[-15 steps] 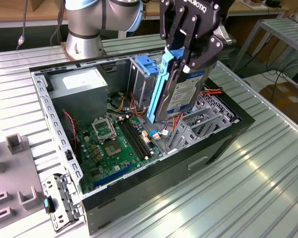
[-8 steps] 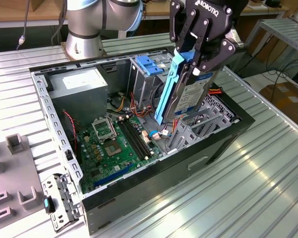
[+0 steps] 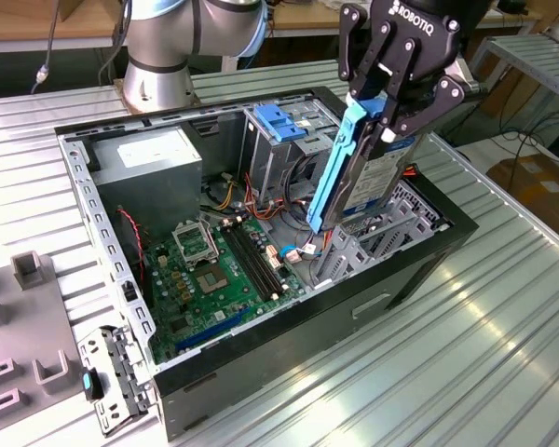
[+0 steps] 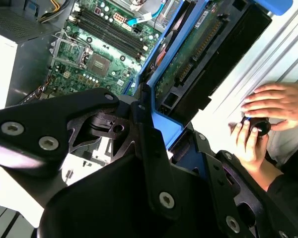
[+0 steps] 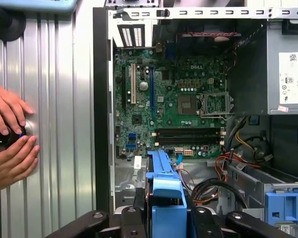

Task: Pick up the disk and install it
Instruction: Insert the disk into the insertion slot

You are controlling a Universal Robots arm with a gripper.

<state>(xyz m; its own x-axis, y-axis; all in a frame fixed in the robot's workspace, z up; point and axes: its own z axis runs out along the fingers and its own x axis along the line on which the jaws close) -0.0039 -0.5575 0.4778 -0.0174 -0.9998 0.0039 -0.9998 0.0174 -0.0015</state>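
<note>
Table (image 3: 466, 354): ribbed metal, carries the open case (image 3: 354, 307), lid off.
Inside the case: power supply (image 3: 154, 168) in the far corner, motherboard (image 3: 205, 279) flat on the floor, grey bay (image 3: 373, 247) at the exterior view's right.
Disk (image 3: 371, 191): off the table, held on end and tilted above the case. Its lower end is just over the bay and it is not seated. A blue rail (image 3: 331, 177) runs down one long edge.
Gripper (image 3: 391, 116): fingers pinched on the disk's upper end.
Hands (image 5: 12, 158): a person's, on the table beside the case, around a small dark object.
Handling, judged: the disk is stiff, dense for its size and shock-sensitive, with a bare circuit board (image 4: 198, 54) on one face. Grip by the rail or metal edges, never the board. Smooth plastic may slip, and the rail could flex if squeezed hard.
</note>
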